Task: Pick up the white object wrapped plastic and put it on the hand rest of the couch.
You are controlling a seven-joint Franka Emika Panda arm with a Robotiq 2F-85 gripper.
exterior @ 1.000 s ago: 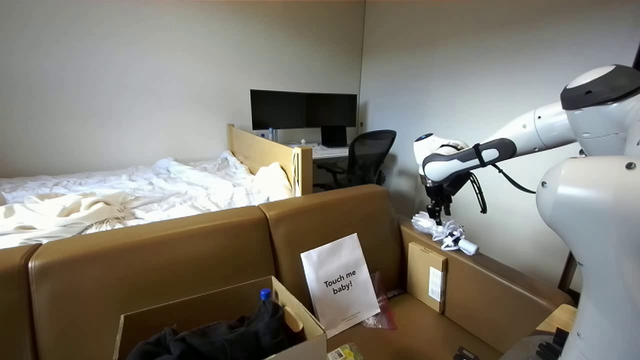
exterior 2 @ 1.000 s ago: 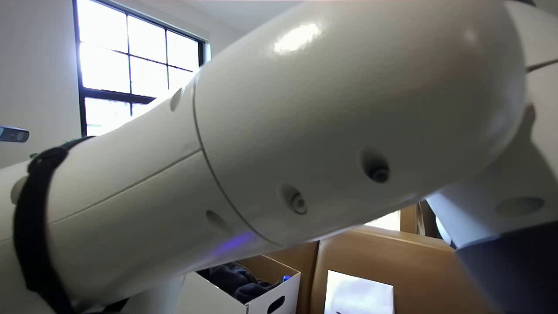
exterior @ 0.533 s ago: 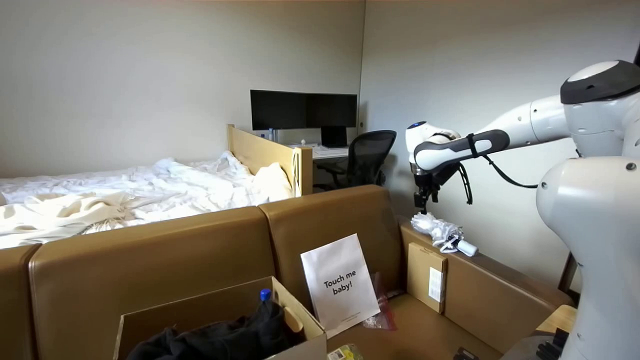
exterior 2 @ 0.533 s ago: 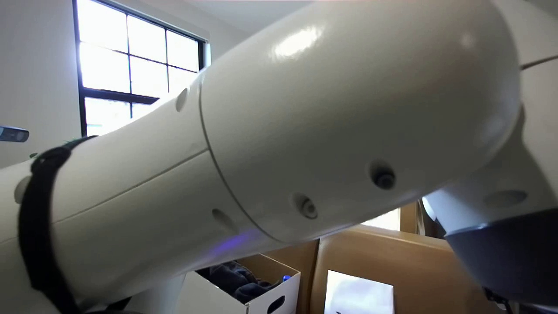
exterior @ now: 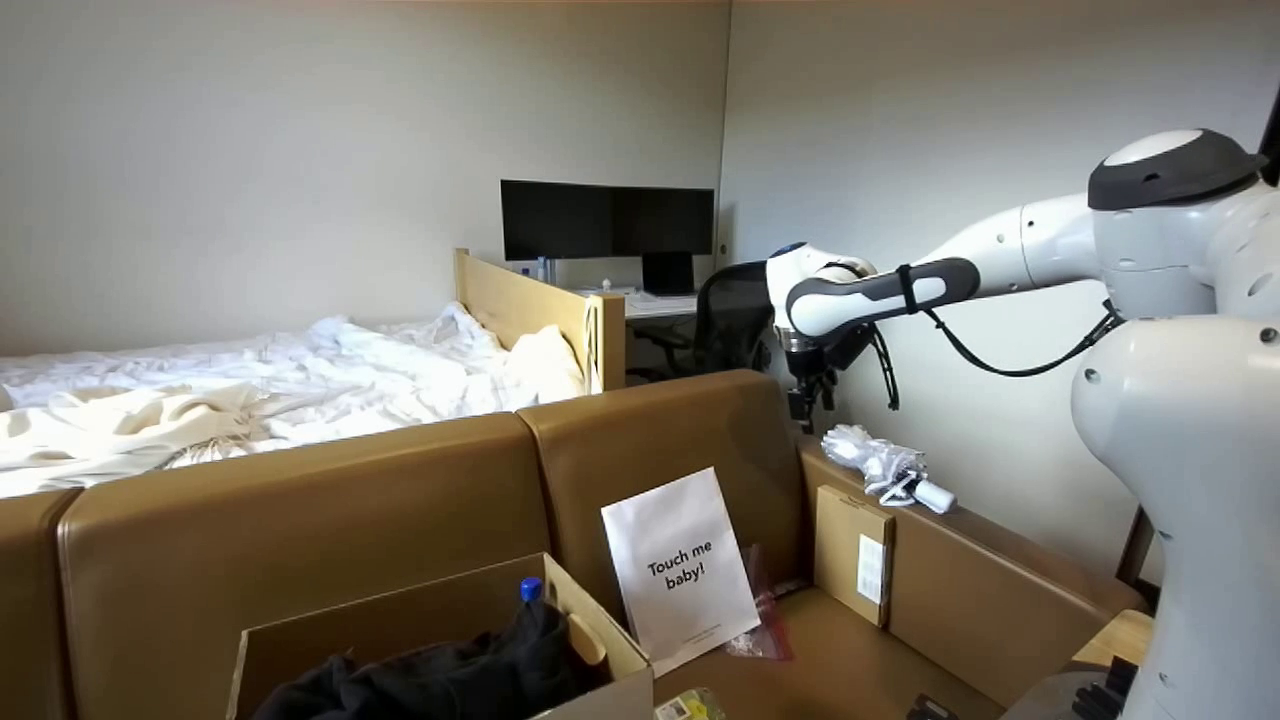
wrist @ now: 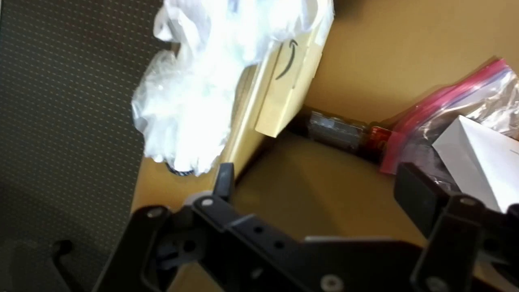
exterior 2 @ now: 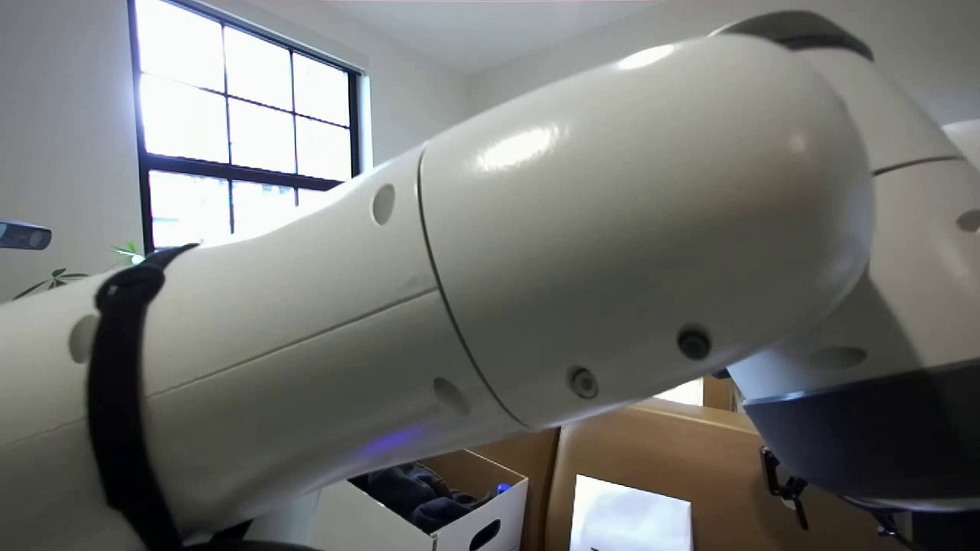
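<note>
The white object wrapped in plastic (exterior: 880, 465) lies on top of the couch's hand rest (exterior: 1030, 562) in an exterior view. It also shows large and bright at the upper left of the wrist view (wrist: 194, 101), lying on the tan hand rest (wrist: 162, 186). My gripper (exterior: 812, 412) is near the back end of the hand rest, beside the bundle and apart from it. In the wrist view the gripper (wrist: 318, 182) is open, its fingers wide apart with nothing between them. In an exterior view the arm hides the bundle and the hand rest.
A flat carton (exterior: 852, 555) leans on the hand rest's inner face. An upright white card (exterior: 682, 570) and a zip bag (exterior: 765, 620) are on the seat. An open box (exterior: 600, 690) with dark cloth stands in front. The backrest (exterior: 660, 430) is close to the gripper.
My gripper has moved left in the exterior view, away from above the bundle toward the backrest. The bundle stays on the hand rest.
</note>
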